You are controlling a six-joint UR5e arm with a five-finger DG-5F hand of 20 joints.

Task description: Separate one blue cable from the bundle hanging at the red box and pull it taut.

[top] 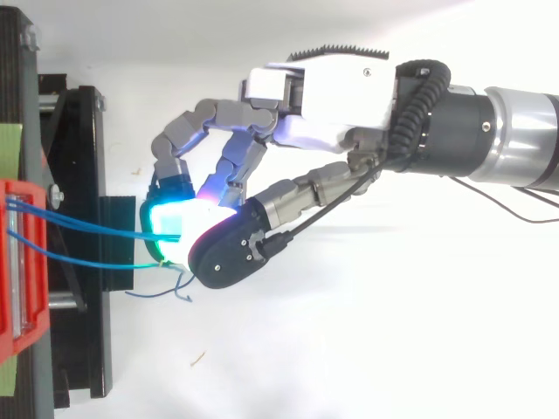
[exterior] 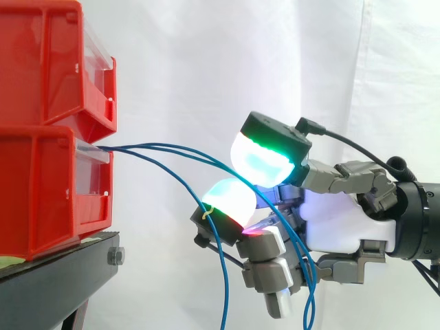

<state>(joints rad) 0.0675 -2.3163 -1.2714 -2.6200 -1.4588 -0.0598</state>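
Several thin blue cables [exterior: 165, 148] come out of the front of the lower red bin [exterior: 41, 192] and run right toward my hand [exterior: 344, 220]. Its fingers are curled, and two glowing fingertips [exterior: 265, 161] meet around the upper strands about mid-frame. Past the pads those strands droop in front of the fingers. A lower strand [exterior: 221, 275] hangs slack in front of the fingers and drops out of frame. In the top view two blue cables [top: 87, 229] stretch from the red bin [top: 22, 262] to the lit pads of the hand [top: 332, 87], and loose cable ends [top: 170, 292] curl just below.
A second red bin [exterior: 48, 62] sits stacked on the lower one. Both rest on a black stand [exterior: 55, 275] at the left. A white curtain [exterior: 206, 69] hangs behind.
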